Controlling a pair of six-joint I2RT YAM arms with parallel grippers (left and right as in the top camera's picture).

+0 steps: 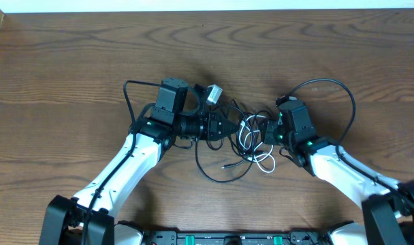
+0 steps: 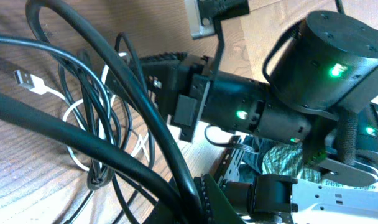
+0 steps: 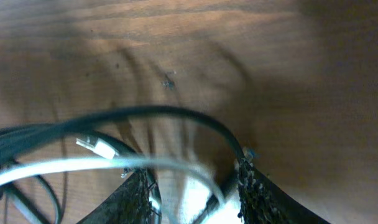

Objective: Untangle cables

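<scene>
Right jaws parted astride the cables (image 3: 64,167); left jaws clenched beside them.

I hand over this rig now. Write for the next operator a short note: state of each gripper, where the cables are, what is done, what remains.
Left gripper: shut at the left edge of the tangle; what it pinches is unclear.
Right gripper: open, the thin white cable crossing at its fingers, not clamped.
Cables: the thin black cables and the white one lie looped together on the brown wooden table, between the two grippers.
Done: no cable is separated yet.
Left: pull each cable out of the tangle and lay them apart.
</scene>
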